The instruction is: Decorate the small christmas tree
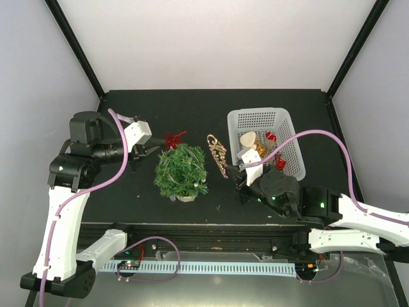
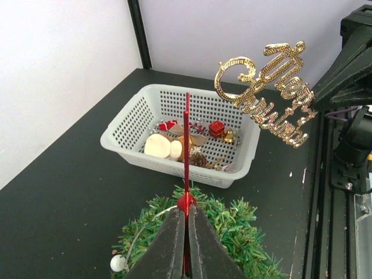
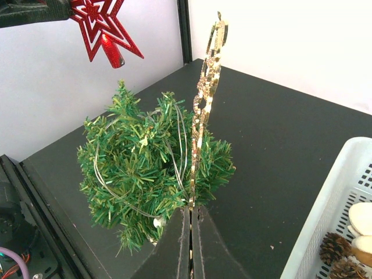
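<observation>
Flanking the bushy small christmas tree, left jaws clamp star, right jaws sign.

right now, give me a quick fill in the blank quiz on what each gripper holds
The left gripper is shut on a red ____.
The right gripper is shut on a ____ Merry Christmas sign.
The pine cones lie in the ____ basket, not on the small christmas tree.
Missing words: star; gold; white.
</observation>
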{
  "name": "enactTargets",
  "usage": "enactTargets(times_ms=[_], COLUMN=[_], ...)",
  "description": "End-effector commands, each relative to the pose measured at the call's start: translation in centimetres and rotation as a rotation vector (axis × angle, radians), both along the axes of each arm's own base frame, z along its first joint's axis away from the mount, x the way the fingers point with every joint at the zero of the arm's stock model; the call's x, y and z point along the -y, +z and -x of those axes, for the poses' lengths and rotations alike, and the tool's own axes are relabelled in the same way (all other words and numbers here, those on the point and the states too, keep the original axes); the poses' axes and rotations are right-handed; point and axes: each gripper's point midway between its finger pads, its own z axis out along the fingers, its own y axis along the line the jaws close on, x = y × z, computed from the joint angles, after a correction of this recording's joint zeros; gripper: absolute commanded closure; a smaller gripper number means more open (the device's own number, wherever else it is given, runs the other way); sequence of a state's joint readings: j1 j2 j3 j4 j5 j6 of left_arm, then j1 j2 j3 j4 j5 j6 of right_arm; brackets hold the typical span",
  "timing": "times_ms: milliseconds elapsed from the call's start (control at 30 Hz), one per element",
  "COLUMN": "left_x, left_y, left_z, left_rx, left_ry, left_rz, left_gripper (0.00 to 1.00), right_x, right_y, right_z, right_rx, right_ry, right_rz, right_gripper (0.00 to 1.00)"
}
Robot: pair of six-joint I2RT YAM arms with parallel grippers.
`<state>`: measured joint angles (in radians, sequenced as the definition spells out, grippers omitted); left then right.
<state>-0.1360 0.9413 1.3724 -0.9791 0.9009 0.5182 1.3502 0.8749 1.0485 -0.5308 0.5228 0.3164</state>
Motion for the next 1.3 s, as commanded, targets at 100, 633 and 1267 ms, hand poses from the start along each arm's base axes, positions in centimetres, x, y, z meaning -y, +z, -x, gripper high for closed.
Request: enactTargets(times_ms=[100,633,1267], left_x=[0.3,0.4,0.0], left_y=[1.3,-1.0,-3.8], left_z=[0.3,0.5,0.1], left_rx=[0.009,-0.029,-0.053], left_ry=[-0.017,-0.025,-0.001], left_rz=[0.021,0.003,-0.072], left_gripper=[0.98,0.98,0.98], right_x=[0.6,0.3,0.1], right_y=[0.1,-0.5,-1.7], right_z=[-0.4,-0.5,-0.6], right_rx=[0.002,-0.006,-0.027], right_ry=[-0.037,-0.042,-0.04], right_rz=[-0.015,-0.008,0.002], right_gripper=[0.99,0.99,0.99])
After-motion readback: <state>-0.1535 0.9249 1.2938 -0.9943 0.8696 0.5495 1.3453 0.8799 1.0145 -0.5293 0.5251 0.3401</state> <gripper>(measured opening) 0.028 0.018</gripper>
